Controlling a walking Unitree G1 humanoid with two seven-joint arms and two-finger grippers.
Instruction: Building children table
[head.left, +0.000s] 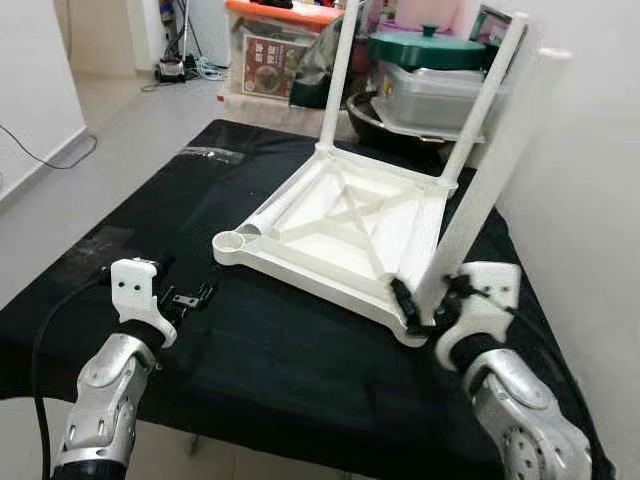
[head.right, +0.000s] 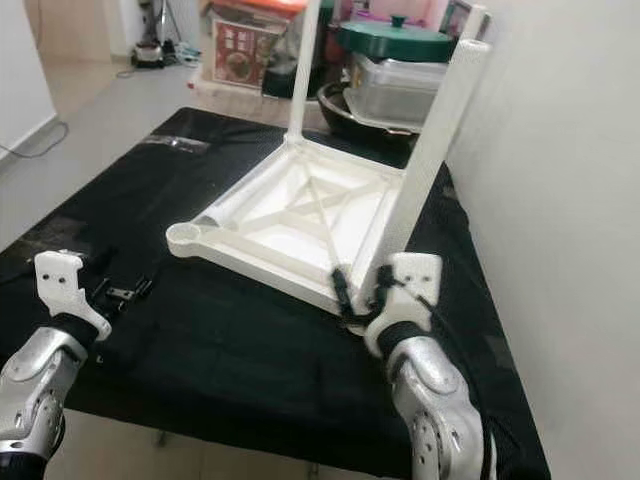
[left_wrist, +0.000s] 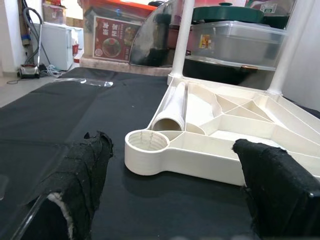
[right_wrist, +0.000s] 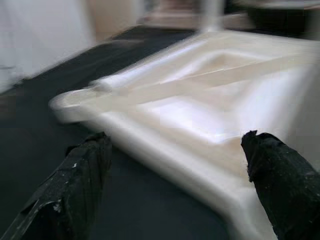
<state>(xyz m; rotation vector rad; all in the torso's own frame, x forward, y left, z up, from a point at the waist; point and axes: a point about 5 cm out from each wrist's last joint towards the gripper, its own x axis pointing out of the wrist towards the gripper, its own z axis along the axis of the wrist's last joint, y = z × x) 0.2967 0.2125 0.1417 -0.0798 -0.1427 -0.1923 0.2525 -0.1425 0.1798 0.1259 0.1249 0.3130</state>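
Low over the near part of the black cloth, both silver arms reach forward from the robot's body. The right gripper sits at the nearest corner of the upturned white table top, its two black fingers spread wide, one to each side of the base of the near leg that rises tilted from that corner; whether they touch the leg cannot be told, and the right wrist view is blurred. The left gripper hovers just above the cloth, well apart from the right one, its fingers also spread wide and holding nothing. Ahead of it lies the table's empty round corner socket, and just beyond that socket a loose white leg lies on its side inside the tray-like underside, along the frame's edge. Two more legs stand upright in the far corners. To the left of the left gripper, bare cloth runs out to the edge, with grey floor beyond. To the right of the right gripper a pale wall stands close beside the cloth's edge. Beyond the table top, past the far edge, are a clear lidded plastic box whose contents cannot be made out, a dark green lid above it, and an orange-lidded storage bin.
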